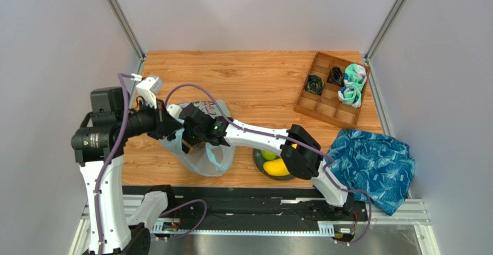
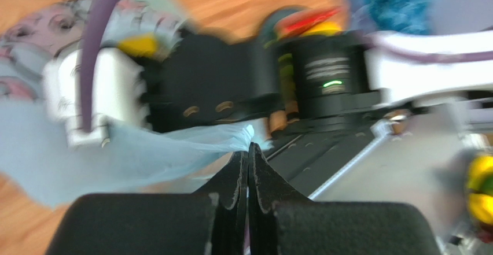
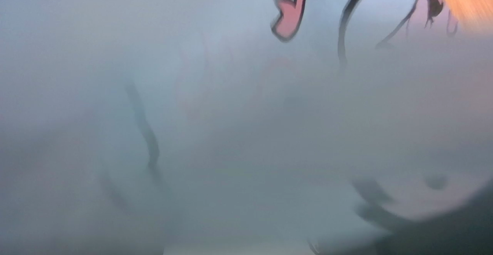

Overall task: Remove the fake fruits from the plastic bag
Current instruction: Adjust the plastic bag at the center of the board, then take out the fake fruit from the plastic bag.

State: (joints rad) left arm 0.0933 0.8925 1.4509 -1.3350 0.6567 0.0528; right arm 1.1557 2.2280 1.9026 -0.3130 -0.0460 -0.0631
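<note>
On the left, the left end effector [image 1: 173,129] is at the left edge of the bag [image 1: 205,159]. In the left wrist view its two fingers are pressed together and they pinch a thin fold of the pale blue film [image 2: 144,151] between the tips [image 2: 249,148]. The bag stands on the wooden surface [image 1: 260,81], near its front edge and left of the middle.

The right arm reaches across from its base on the right, and the right end effector [image 1: 190,142] is down at the mouth of the bag. The right wrist view is blurred and shows only bag film [image 3: 231,122] with a pink print [image 3: 289,18], so I cannot tell if this end effector is spread or closed.

Right of the bag, partly under the right arm, a dark plate [image 1: 257,163] carries a yellow fruit [image 1: 276,167] and a green fruit [image 1: 267,155].

At the far right a wooden tray [image 1: 327,109] holds rolled socks [image 1: 353,84]. A blue cloth [image 1: 373,162] lies in front of it.
</note>
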